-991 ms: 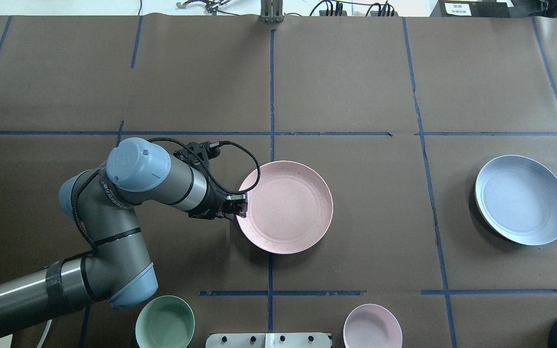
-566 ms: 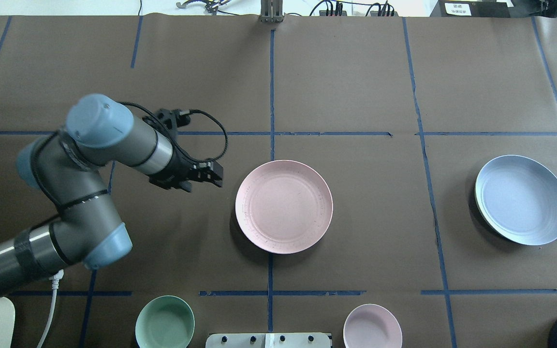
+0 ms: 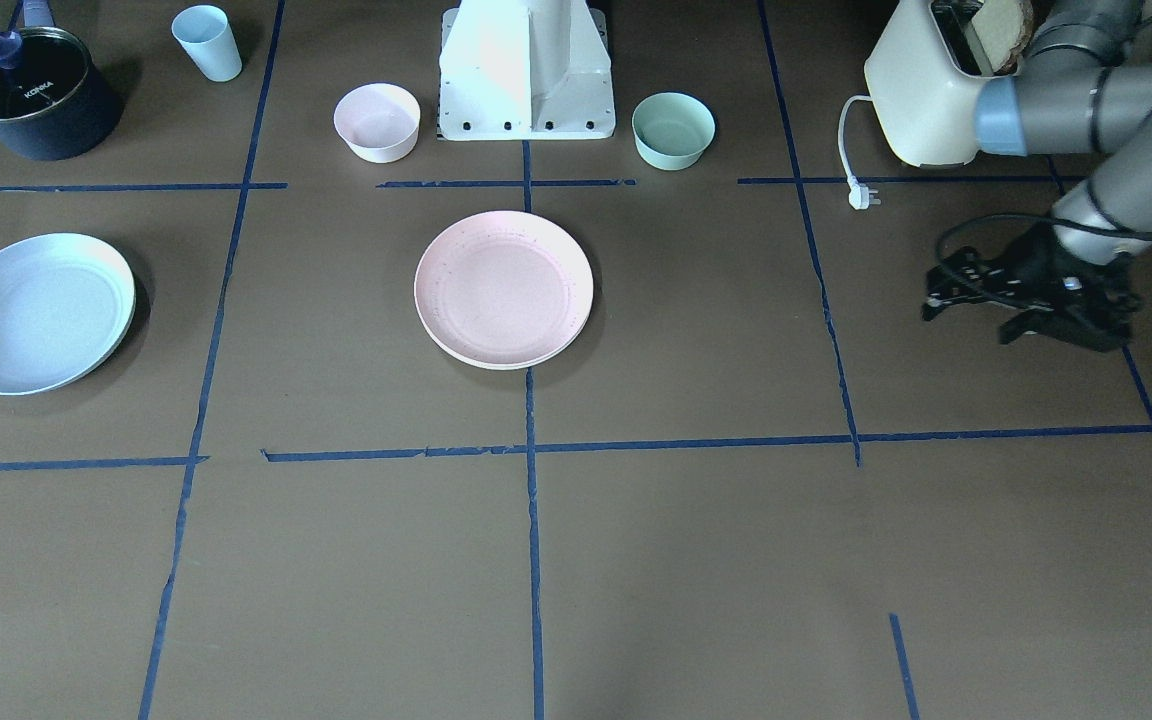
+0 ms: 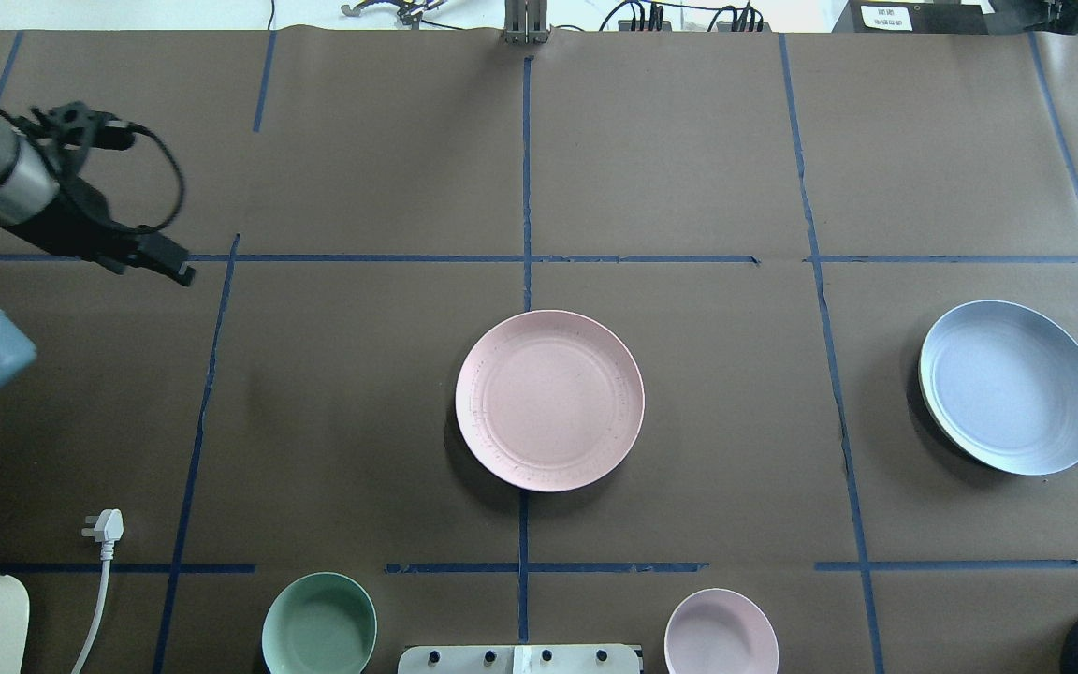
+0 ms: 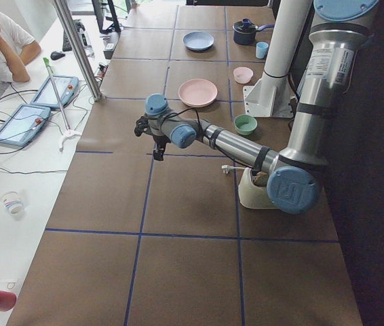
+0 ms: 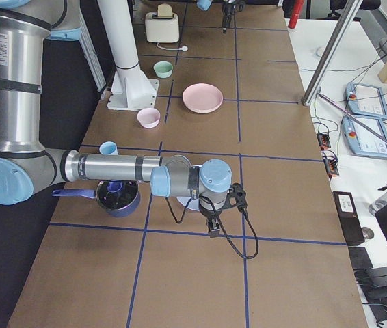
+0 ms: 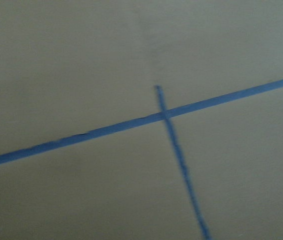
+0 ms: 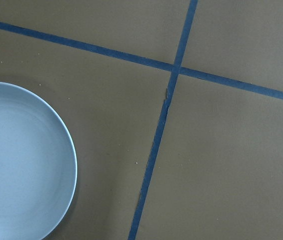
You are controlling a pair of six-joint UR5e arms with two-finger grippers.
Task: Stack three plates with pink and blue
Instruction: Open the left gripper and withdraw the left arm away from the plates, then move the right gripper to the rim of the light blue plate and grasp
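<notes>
across the table: the brown paper-covered table top (image 4: pixel 352 440) is split into squares by blue tape lines.
left arm: the grey and blue left arm (image 3: pixel 1086 100) comes in at my overhead view's left edge, well apart from every plate.
right arm: the grey and blue right arm (image 6: pixel 111 167) shows mainly in the side view from the robot's right.
pink plate: the pale pink round matte plate (image 4: pixel 549 401) lies flat at the table's centre, on a tape line, nothing on it.
blue plate: the pale blue round matte plate (image 4: pixel 1012 387) lies far over on the robot's right, well apart from the pink one.
cream edge: a thin cream plate edge (image 3: pixel 132 298) peeks out under the blue plate on the side towards the pink one.
bowls: a small mint-green bowl (image 4: pixel 319 625) and a small pink bowl (image 4: pixel 721 632) sit by the robot's base.
left gripper: the left two-finger gripper (image 4: pixel 176 268) hangs over a tape crossing with nothing in it; its fingers stand wide open.
right gripper: the right two-finger gripper (image 6: pixel 212 229) points down near the blue plate; i cannot tell its opening.
</notes>
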